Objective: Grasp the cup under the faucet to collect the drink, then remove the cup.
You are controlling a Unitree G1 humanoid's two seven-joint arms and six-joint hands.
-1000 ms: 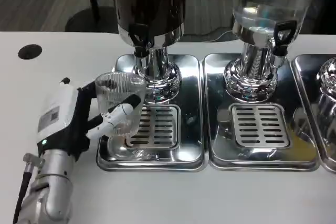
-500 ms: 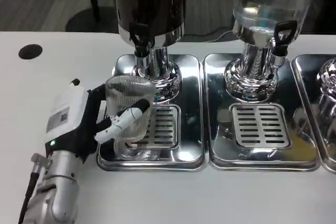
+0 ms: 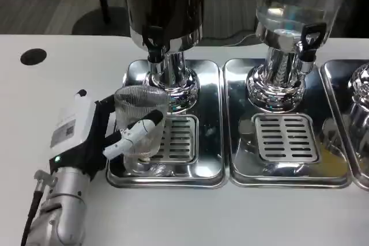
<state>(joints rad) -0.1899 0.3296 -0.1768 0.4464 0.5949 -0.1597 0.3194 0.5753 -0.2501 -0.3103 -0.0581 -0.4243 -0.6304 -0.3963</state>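
Note:
My left hand grips a clear ribbed plastic cup from its left side, thumb across the front. The cup stands upright over the left part of the left drip tray, in front of and slightly left of the dark dispenser's black faucet. Whether its base touches the tray I cannot tell. The cup looks empty.
A second dispenser with a clear tank and black faucet stands on the middle tray. A third tray's edge shows at the far right. A black hole sits in the white table at the left.
My left hand carried the cup right and slightly toward the tray grate over the first half second. Since then it has barely shifted.

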